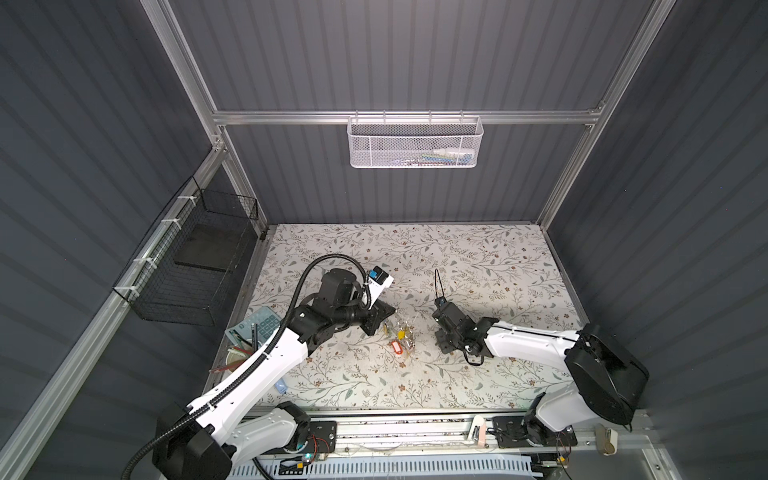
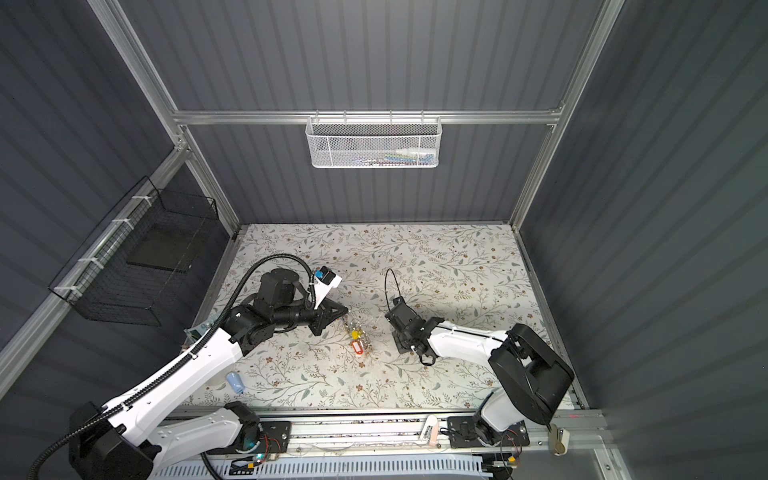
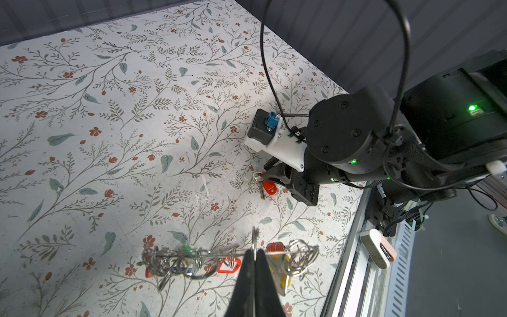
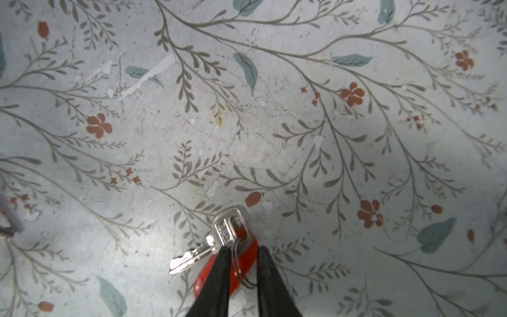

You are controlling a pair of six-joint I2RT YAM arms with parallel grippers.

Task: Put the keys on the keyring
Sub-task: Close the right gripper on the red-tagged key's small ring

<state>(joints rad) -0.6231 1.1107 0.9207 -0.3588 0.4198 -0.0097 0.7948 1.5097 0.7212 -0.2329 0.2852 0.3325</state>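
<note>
Left arm (image 1: 266,365) and right arm (image 1: 532,340): white shells, black joints; ribbed black conduit (image 1: 300,282) at left; left gripper (image 3: 254,258), right gripper (image 4: 241,251) black, tapered

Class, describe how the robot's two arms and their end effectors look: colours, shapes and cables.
Both the left arm and right arm have glossy white shells with black joints. A corrugated black conduit runs along the left; a thin black cable loops off the right wrist. The left end effector and right end effector have slim, black, tapering fingers.
</note>
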